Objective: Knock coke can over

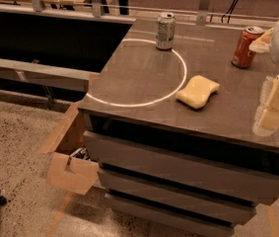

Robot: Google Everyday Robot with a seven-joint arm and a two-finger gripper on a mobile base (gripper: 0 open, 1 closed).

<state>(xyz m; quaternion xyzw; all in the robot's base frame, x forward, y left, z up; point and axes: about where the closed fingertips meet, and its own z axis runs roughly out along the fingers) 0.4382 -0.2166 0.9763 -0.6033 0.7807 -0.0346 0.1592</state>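
The coke can (246, 47) is red-orange with a silver top rim. It stands upright near the back right of the dark countertop (144, 78). My gripper (276, 102) comes in at the right edge of the view, white with pale yellow parts, above the counter's right side. Its upper part sits just to the right of the coke can, very close to it; I cannot tell whether they touch.
A silver-grey can (165, 31) stands upright at the back centre, on a white ring of light. A yellow sponge (197, 92) lies between the cans and the front edge. Drawers (178, 172) sit below the counter, and an open cardboard box (72, 157) is on the floor at left.
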